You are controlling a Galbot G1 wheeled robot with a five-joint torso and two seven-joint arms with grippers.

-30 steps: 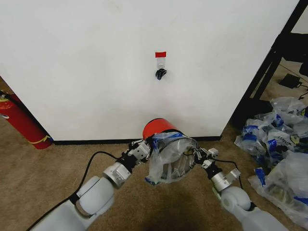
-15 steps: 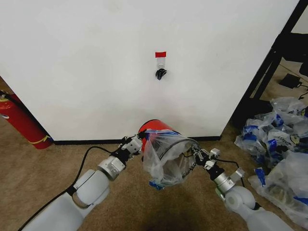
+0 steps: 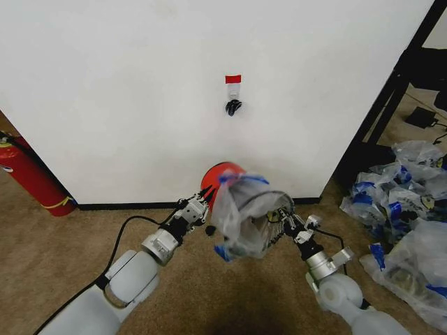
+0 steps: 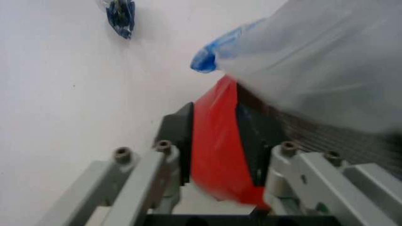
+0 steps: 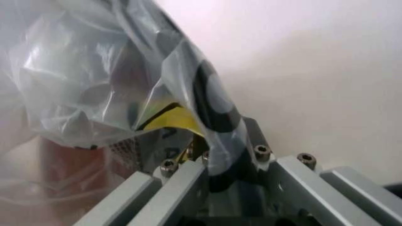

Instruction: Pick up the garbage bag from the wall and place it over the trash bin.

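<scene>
Fire extinguisher (image 3: 31, 176): red cylinder leaning against the wall's foot, well off to the left of the trash bin, no part in this.

Wall (image 3: 126, 98): white panel with a black baseboard, right behind the trash bin; the hook (image 3: 232, 107) under its red tape strip sits above the bin and no longer carries the bag.

Left pincer (image 3: 203, 209): raised, hard against the left side of the trash bin. From its wrist camera the two fingers straddle the bin's red part and are opening, not clamped on it.

Trash bin (image 3: 218, 176): tilted toward the robot, red base showing above the bag, dark mesh side (image 4: 326, 136) tucked beneath the plastic.

Garbage bag (image 3: 244, 220): off the wall and draped over the bin's mouth end, translucent, blue print at its edges. It looks bunched, not yet pulled down evenly.

Right pincer (image 3: 285, 222): touching the right side of the bin, closed on a fold of the bag, which runs straight between its fingers (image 5: 188, 176) in the wrist view.

Progress: pickup done, bag at the bin; what's left, by my reading, is seating it around the rim and letting go.

Bag heap (image 3: 405, 209): clear-and-blue pile on the carpet, far right of the bin, untouched.
</scene>
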